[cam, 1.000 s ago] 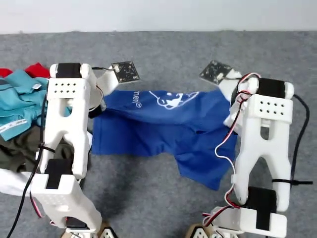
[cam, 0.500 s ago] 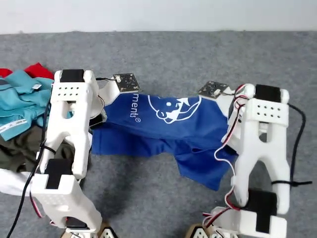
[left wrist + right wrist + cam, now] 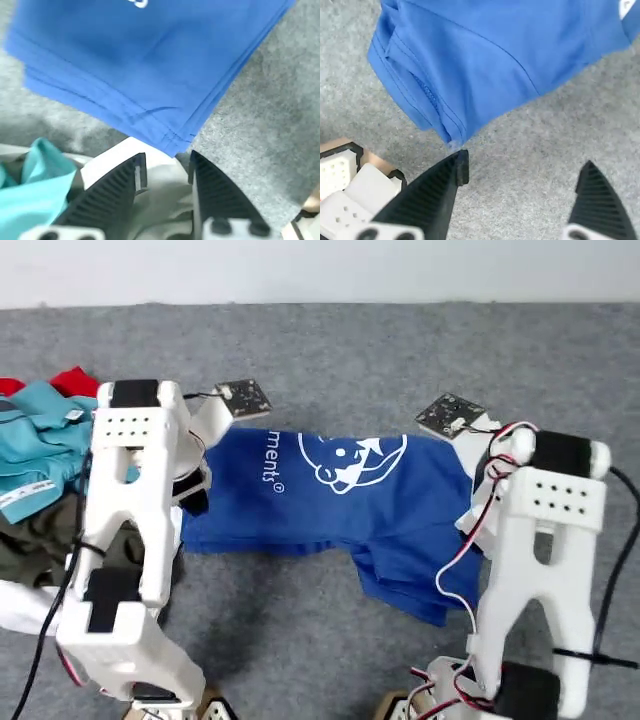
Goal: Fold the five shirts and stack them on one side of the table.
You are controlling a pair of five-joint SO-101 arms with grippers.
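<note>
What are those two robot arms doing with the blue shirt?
Two robot arms are folding a blue shirt, which lies partly folded on the grey table between them. The left end effector is open at one corner of the shirt. The right end effector is open beside another edge, so neither is gripping it. More shirts sit in a crumpled pile at the left arm's side.

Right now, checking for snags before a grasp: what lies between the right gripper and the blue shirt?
Only bare grey table cover. In the right wrist view the open right gripper sits just off the blue shirt, one fingertip almost at its hem.
</note>
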